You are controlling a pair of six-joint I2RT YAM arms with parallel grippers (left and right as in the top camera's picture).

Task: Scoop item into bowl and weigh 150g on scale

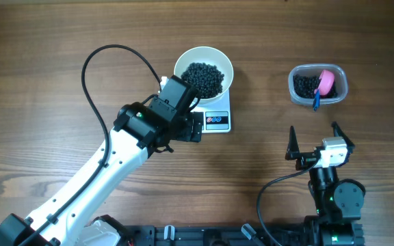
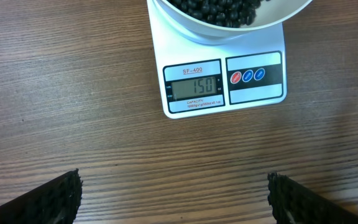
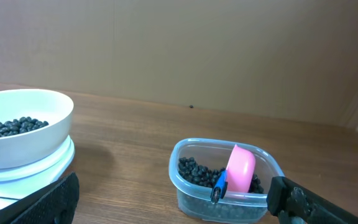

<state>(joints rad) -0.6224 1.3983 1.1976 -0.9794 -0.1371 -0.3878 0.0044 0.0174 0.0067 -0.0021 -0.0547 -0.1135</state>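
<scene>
Bowl of black grains on the scale, both end effectors spread wide.

The white bowl (image 1: 226,63) sits on the scale (image 1: 217,121) in the upper middle of the overhead frame, with the item (image 1: 204,78) heaped dark inside it. The display reads 150 in the left wrist view. The left end effector (image 2: 176,190) hangs over the tabletop (image 1: 46,41) just below the scale's front edge, fingers apart and empty. The right end effector (image 1: 314,140), also apart and empty, is at lower right. Above it, a clear tub (image 1: 344,82) holds more grains and a pink scoop (image 1: 327,80).

Robot lab, table-mounted arms (image 1: 87,181), wooden table (image 1: 40,82)
</scene>
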